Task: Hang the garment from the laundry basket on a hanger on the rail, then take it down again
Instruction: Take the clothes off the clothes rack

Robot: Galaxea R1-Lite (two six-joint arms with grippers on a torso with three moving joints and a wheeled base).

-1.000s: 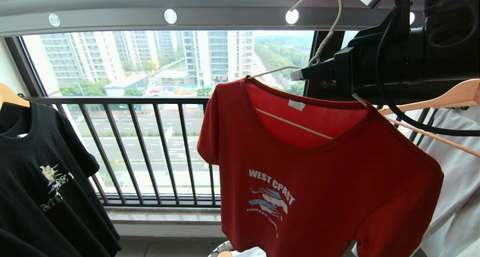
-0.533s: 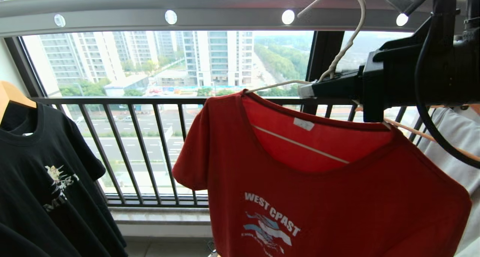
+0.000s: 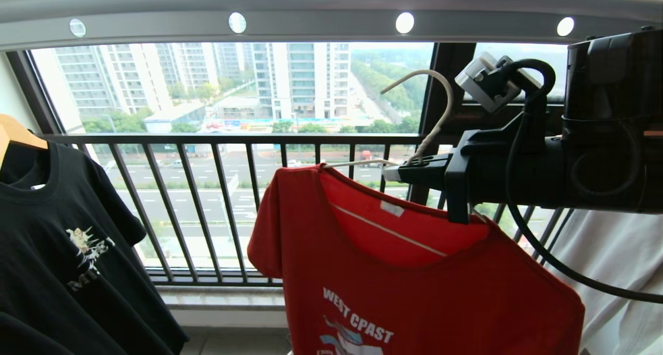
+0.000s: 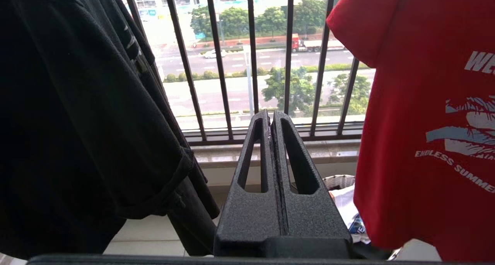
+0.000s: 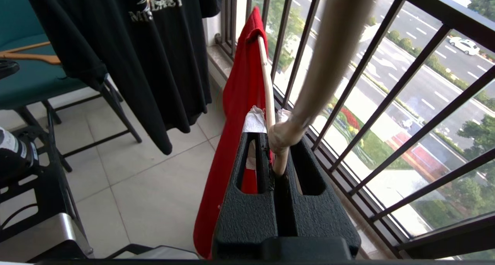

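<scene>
Flanking the red garment (image 3: 414, 293): black T-shirt (image 3: 67, 251), white shirt (image 3: 616, 261).

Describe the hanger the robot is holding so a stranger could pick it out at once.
Find the grey rail with round white holes across the window. Below it, the right pincer is shut on the neck of a hanger carrying the red T-shirt, its hook off the rail. It is thin, cream-white wire; the hanger in the black T-shirt is thick wood.

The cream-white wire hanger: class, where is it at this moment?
In the head view the hanger hangs free below the rail, right of centre, gripped at its neck by the right end effector.
</scene>
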